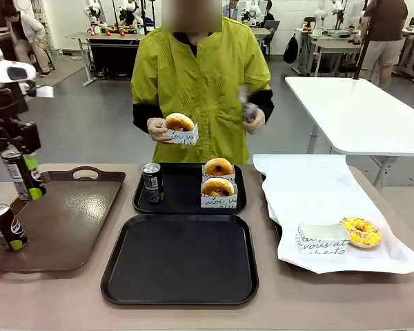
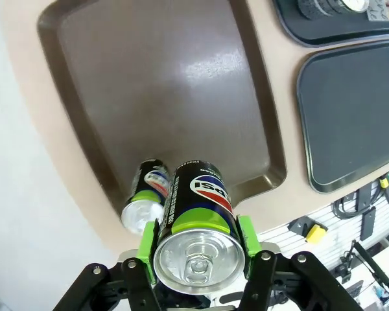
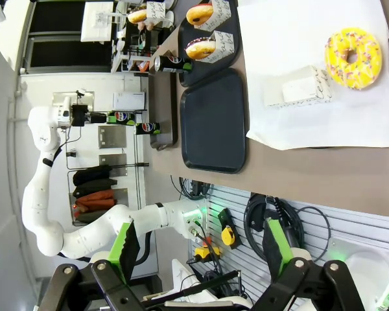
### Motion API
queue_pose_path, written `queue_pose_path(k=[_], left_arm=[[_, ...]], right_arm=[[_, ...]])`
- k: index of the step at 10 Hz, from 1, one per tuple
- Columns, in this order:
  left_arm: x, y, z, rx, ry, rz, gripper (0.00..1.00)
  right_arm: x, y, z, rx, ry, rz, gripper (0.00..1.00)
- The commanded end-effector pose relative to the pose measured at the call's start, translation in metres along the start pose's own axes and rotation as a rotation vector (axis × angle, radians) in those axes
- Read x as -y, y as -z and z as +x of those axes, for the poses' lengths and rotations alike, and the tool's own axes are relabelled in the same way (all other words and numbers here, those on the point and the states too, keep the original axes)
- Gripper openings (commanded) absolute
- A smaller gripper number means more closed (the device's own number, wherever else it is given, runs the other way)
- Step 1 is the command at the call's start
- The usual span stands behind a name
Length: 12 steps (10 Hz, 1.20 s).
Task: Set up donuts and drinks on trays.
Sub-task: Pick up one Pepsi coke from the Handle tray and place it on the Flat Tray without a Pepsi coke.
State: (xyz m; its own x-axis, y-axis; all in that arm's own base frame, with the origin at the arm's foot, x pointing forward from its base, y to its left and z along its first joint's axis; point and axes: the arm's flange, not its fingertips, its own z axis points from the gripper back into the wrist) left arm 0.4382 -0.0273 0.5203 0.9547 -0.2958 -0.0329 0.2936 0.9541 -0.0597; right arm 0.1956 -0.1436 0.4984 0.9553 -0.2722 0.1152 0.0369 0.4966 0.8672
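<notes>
My left gripper (image 1: 22, 178) is shut on a dark soda can (image 2: 196, 223), held in the air above the glossy brown tray (image 1: 69, 221). A second can (image 1: 7, 226) stands on that tray's left part. The far black tray (image 1: 188, 203) carries a third can (image 1: 152, 183) and two boxed donuts (image 1: 219, 168) (image 1: 218, 190). The near black tray (image 1: 179, 261) is bare. The person holds another boxed donut (image 1: 179, 128) above the table's far edge. My right gripper (image 3: 201, 249) is open with nothing between its fingers, high over the table's right end.
At the right, a tray lined with white paper (image 1: 317, 193) holds a yellow-iced donut (image 1: 361, 232) and an empty white box (image 1: 321, 238). The person's other hand (image 1: 250, 114) is blurred, gripping something small. A white table (image 1: 359, 110) stands behind on the right.
</notes>
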Motion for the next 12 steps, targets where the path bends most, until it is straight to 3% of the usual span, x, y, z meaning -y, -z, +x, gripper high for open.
queue_pose_path(k=[1,4,7,9,11,12], left_arm=[[0.047,0.01,0.009,0.018,0.138,0.011,0.59],[0.108,0.028,0.032,0.007,0.261,0.027,0.59],[0.14,0.046,0.048,-0.071,0.349,0.017,0.59],[0.101,-0.005,-0.03,-0.139,0.4,0.021,0.59],[0.066,-0.038,-0.118,-0.068,0.455,-0.051,0.59],[0.064,-0.039,-0.119,-0.084,0.434,-0.037,0.59]], right_arm=[[0.0,0.0,0.001,0.003,-0.013,0.019,1.0],[0.0,0.0,0.001,0.003,-0.013,0.019,1.0],[0.0,0.0,0.001,0.003,-0.013,0.019,1.0],[0.0,0.0,0.001,0.003,-0.013,0.019,1.0],[0.0,0.0,0.001,0.003,-0.013,0.019,1.0],[0.0,0.0,0.001,0.003,-0.013,0.019,1.0]])
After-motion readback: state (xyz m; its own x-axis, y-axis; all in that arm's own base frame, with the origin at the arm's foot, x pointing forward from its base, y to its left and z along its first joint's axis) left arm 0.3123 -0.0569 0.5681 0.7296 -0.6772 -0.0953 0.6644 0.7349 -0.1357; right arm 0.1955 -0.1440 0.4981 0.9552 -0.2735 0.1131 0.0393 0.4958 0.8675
